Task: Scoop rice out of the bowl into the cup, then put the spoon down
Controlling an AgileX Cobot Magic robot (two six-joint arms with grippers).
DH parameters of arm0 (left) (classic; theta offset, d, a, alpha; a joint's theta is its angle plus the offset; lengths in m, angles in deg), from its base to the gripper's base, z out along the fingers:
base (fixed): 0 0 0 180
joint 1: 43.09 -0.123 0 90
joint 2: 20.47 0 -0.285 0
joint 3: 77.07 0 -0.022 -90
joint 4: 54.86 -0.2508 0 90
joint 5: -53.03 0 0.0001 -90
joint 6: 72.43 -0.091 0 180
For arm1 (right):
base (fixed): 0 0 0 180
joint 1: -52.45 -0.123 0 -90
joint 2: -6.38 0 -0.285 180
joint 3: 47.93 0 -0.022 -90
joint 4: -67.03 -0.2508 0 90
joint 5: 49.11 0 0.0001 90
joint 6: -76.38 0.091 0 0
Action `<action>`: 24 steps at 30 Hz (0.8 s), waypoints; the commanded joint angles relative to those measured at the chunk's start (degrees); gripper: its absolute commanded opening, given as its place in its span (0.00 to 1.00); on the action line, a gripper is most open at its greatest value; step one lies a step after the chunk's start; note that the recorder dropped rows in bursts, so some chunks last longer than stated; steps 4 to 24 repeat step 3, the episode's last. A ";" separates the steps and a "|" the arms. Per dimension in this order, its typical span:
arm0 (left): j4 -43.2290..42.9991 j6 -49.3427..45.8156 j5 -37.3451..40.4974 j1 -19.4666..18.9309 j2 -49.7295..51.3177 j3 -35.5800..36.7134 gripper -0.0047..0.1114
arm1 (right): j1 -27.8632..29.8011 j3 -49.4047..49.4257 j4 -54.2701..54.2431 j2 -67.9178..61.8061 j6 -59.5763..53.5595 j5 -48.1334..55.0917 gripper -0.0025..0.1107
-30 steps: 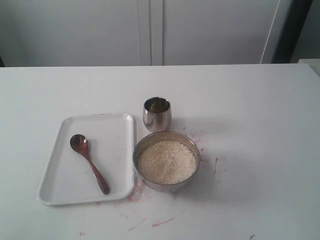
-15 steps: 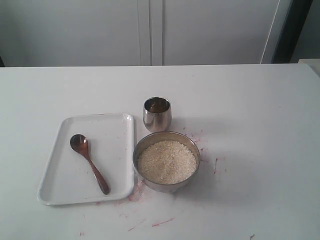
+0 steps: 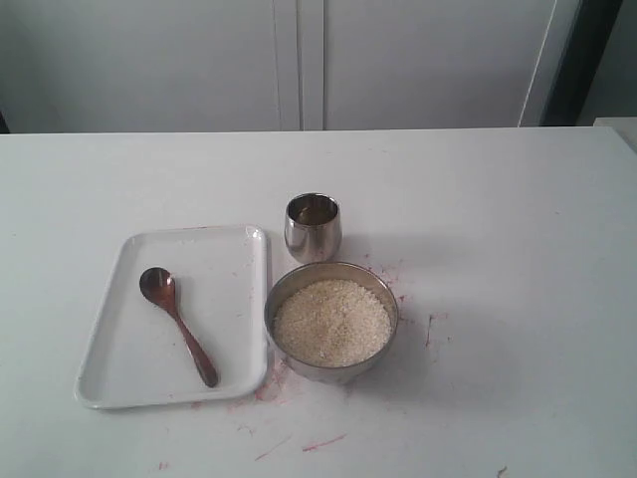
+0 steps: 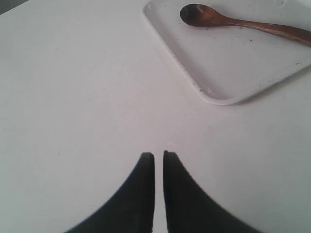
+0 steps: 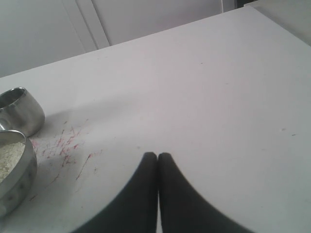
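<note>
Since the spoon (image 3: 177,324) lies in the tray (image 3: 224,254) on the bench's (image 3: 498,249) left side — handle slanting toward the bowl (image 3: 333,372) — the left fingers (image 4: 145,170), slightly apart, and empty like the closed right fingers (image 5: 148,170), sit nearer.

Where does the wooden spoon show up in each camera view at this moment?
Exterior view: the spoon lies on the tray, left of the bowl.
Left wrist view: the spoon lies on the tray, beyond the left gripper, its handle cut by the picture's edge.
Right wrist view: not in it.
Shared landmark: the tray links exterior and left wrist; the bowl links exterior and right wrist.
</note>
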 commanded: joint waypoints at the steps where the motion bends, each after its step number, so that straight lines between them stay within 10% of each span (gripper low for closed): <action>1: 0.00 0.33 2.33 0.22 0.37 0.53 0.16 | 0.37 0.31 0.36 0.39 0.18 -0.26 0.02; 24: 0.00 0.33 2.33 0.22 0.37 0.53 0.16 | 0.37 0.31 0.36 0.39 0.18 -0.26 0.02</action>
